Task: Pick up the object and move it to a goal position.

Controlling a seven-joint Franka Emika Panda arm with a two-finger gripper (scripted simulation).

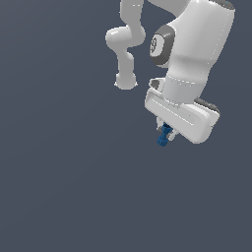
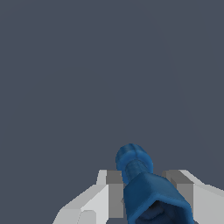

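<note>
With my hand (image 1: 166, 134) clamped on the knobbly blue piece (image 2: 139, 177) between its fingers, I should carry it goalward smoothly, avoiding jerks.

Nothing but a flat slate-grey backdrop (image 1: 64, 187) out here, filling the exterior view from the upper left corner down across the whole lower half of the frame. No seam, no edge, no marking on it. Whether it's a floor or a wall, I can't tell. The wrist view shows the same even grey (image 2: 87, 65).
</note>
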